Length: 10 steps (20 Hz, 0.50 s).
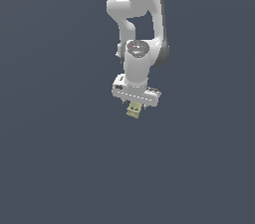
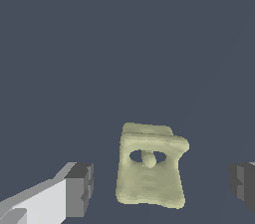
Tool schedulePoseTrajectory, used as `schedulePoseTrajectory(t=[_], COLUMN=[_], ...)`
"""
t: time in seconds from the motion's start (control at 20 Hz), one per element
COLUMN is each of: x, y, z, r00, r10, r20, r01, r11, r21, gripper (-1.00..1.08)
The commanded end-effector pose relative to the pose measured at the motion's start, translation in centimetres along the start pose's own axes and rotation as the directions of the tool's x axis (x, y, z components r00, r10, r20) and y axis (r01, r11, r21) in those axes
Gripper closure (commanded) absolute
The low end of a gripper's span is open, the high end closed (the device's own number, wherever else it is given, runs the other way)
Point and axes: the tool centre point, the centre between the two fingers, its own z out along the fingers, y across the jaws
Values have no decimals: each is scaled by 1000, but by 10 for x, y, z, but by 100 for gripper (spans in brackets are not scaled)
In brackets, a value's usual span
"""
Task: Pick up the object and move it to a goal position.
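Note:
The object (image 2: 149, 173) is a small pale olive-yellow blocky lump with a dark hole and a small knob in its face. In the wrist view it lies between my two grey finger pads (image 2: 79, 188), with a clear gap on each side. My gripper (image 2: 162, 188) is open around it and not touching it. In the exterior view the object (image 1: 133, 110) shows just under the white gripper (image 1: 134, 106), which hangs straight down from the white arm (image 1: 139, 19). The fingers are hidden there.
A plain dark grey-blue surface (image 1: 60, 158) fills both views. No other objects, edges or goal marker show.

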Motion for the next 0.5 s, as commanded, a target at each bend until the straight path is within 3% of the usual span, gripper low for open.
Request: schedulePoseTrajectory(t=[0.0, 0.45], x=[-8, -21], y=[1, 3], z=[8, 20], r00=[999, 996], r10=[35, 85], r20=[5, 13], r01=[-35, -84], r11=[999, 996], r21=[-4, -11], gripper=[-92, -92])
